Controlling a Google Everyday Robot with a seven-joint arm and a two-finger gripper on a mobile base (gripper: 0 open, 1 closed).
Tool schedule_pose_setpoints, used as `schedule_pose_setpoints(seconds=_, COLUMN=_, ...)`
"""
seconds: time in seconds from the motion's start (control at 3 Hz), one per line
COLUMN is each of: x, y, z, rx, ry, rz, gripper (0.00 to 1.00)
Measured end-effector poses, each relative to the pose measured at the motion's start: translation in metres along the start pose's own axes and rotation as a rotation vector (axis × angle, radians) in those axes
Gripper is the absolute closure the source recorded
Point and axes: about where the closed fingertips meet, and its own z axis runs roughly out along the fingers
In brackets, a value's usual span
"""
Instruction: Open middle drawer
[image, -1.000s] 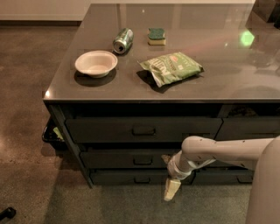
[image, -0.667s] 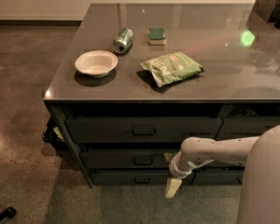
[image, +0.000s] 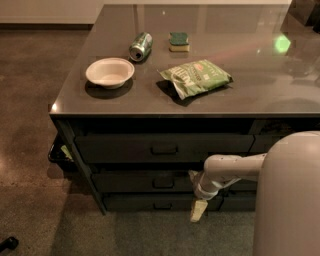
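Note:
The middle drawer (image: 140, 181) is the second of three dark-grey fronts under the tabletop. It looks shut, flush with the others, and has a small loop handle (image: 163, 183) at its centre. My gripper (image: 196, 207) hangs at the end of the white arm (image: 227, 169), which reaches in from the right. It points down in front of the lowest drawer (image: 150, 202), to the right of the middle drawer's handle and below it. It holds nothing that I can see.
The taller top drawer (image: 165, 148) sits above. On the tabletop lie a white bowl (image: 109, 72), a tipped green can (image: 140, 46), a sponge (image: 178, 41) and a green chip bag (image: 196, 77). My white body (image: 290, 200) fills the lower right. Bare floor lies to the left.
My white body now covers more of the lower right. The arm and gripper have barely shifted. The drawers look the same.

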Motion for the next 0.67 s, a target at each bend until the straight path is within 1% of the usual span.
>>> schedule_pose_setpoints(seconds=0.33, x=0.001, y=-0.004, z=0.001, rx=0.006, ry=0.008, rz=-0.002, gripper=0.00)
schedule_pose_setpoints(seconds=0.67, x=-0.001, y=-0.013, z=0.014, rx=0.020, ry=0.039, rz=-0.040, gripper=0.00)
